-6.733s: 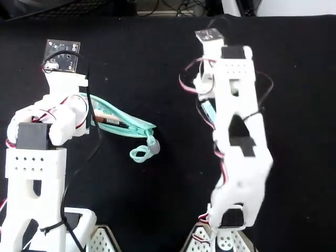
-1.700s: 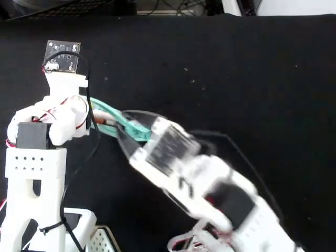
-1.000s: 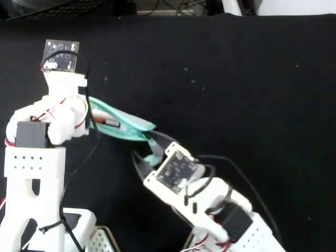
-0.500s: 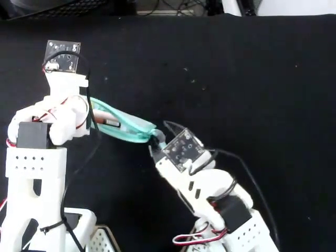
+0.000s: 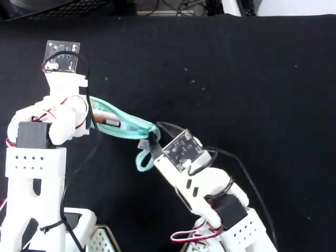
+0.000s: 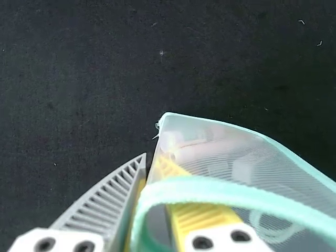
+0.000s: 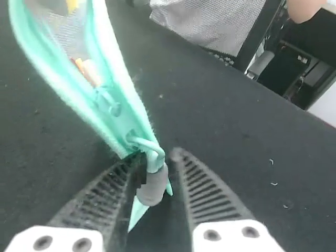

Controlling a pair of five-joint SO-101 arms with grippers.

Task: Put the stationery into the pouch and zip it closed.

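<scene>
A: Swung over since: right gripper [image 5: 152,140] now at pouch [image 5: 123,125] zip end, jaws apart w/ pull tab [image 7: 151,186] between.
B: Yep, left gripper [image 6: 151,160] pinches far end. Soft, floppy, light; I'd take tab, not mesh.

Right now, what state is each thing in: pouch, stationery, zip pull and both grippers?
Left gripper: shut on the pouch.
Right gripper: open, astride the zip pull.
Pouch: zip open, one end held by the left gripper.
Stationery: inside the pouch.
Zip pull: between the right gripper's fingers, not clamped.
</scene>
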